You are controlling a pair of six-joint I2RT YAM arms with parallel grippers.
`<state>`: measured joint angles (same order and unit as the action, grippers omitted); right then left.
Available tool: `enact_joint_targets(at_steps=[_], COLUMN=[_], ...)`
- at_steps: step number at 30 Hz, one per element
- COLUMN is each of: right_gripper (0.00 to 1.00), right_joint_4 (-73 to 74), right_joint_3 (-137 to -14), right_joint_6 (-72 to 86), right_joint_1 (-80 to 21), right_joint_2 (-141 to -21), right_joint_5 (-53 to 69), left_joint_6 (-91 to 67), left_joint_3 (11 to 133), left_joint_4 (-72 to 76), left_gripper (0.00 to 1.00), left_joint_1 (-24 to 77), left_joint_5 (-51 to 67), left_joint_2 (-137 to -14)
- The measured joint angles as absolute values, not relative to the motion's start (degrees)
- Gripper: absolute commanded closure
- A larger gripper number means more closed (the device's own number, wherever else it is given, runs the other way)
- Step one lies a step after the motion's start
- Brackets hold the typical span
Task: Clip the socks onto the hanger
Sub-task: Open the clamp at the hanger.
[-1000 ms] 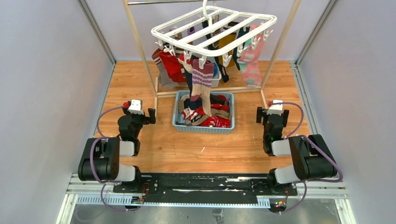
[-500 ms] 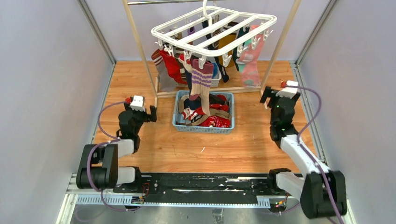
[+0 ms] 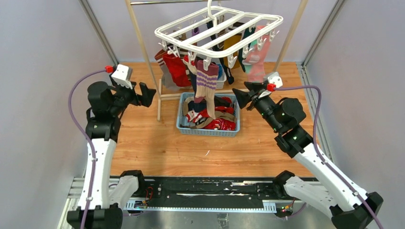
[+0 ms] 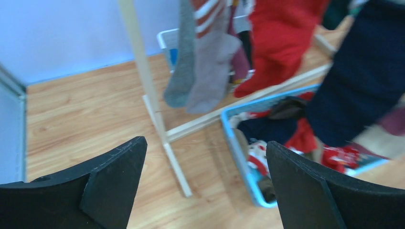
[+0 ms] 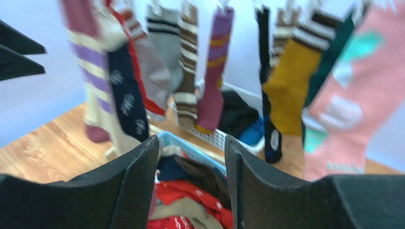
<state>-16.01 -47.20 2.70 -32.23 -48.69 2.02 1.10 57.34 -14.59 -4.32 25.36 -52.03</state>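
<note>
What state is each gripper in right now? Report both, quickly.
Left gripper: open wide, holding nothing.
Right gripper: open, jaws less far apart, holding nothing.

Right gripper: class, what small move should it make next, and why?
Probably reach up toward the socks clipped to the hanger. The right gripper is empty, jaws apart, and sits near the basket's right rim, but well above the socks in it.

Blue basket (image 3: 208, 131) near wooden rail stand (image 3: 143, 47).
</note>
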Motion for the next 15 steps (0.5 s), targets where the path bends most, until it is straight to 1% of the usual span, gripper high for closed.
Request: enact_joint_targets(at_steps=[2, 5, 8, 15], right_gripper=[0.48, 0.49, 0.51, 0.52], right_joint_4=[-14.83, -14.83, -15.70, -16.67], right_joint_3=[-51.27, -57.21, -60.45, -65.23], right_joint_6=[0.01, -2.74, -4.36, -6.96], right_joint_1=[-35.75, -37.67, -37.82, -37.82], right_joint_2=[-49.95, -52.27, -53.80, -58.15], right_joint_5=[2.96, 4.60, 6.20, 9.04], left_joint_6=[-0.54, -2.92, -4.58, -4.99], left_joint_3=[60.14, 63.31, 64.84, 65.71], left_joint_4=[-19.81, -25.28, -28.80, -34.24], left_gripper=[0.01, 0.02, 0.02, 0.02], left_joint_1=[-4.32, -4.32, -4.32, -4.32], left_joint_5=[28.49, 32.80, 35.99, 39.79], left_joint_2=[-50.04, -47.55, -45.95, -44.45])
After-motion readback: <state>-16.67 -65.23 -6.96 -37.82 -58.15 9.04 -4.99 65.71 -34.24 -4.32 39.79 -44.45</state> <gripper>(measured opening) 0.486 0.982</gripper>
